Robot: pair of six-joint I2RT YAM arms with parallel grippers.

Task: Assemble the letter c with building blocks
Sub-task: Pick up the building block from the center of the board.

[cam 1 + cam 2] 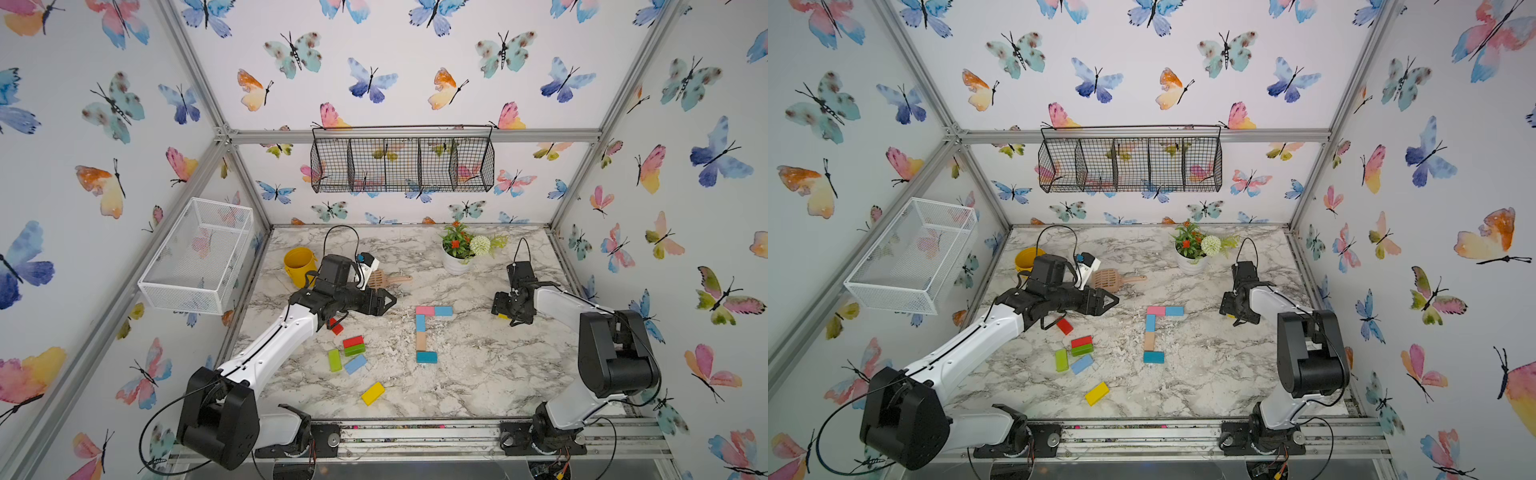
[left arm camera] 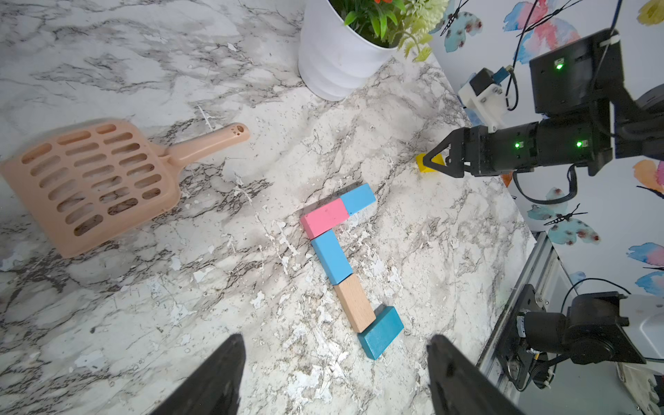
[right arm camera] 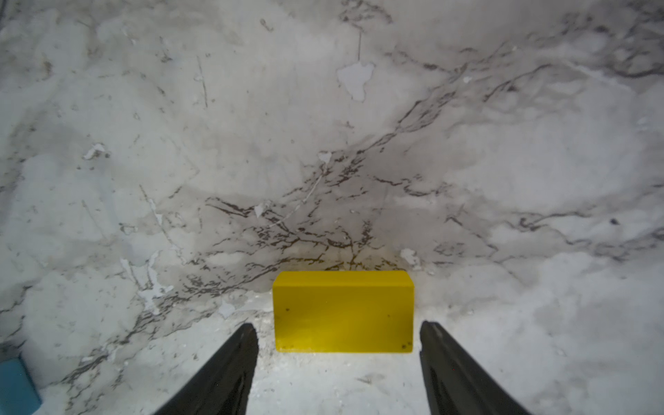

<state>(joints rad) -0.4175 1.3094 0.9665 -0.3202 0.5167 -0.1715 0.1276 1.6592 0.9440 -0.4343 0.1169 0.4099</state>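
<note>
Right wrist: smooth flat yellow block (image 3: 343, 312)

Surface (image 1: 490, 374) bare right of the block column (image 1: 421, 340), through to front edge. Left front: loose blocks (image 1: 353, 341) scattered. Rear lane narrowed by scoop (image 1: 380, 279), flowerpot (image 1: 454, 264), yellow bucket (image 1: 297, 266). Left arm (image 1: 291, 328) overhangs the left side.

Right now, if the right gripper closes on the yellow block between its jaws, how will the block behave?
The yellow block looks solid, with crisp edges: probably stiff and light. Its flat ends face the right gripper, so a grip should hold, though smooth paint might slip. It lies flat on the table, so rolling or tipping seems unlikely.
</note>
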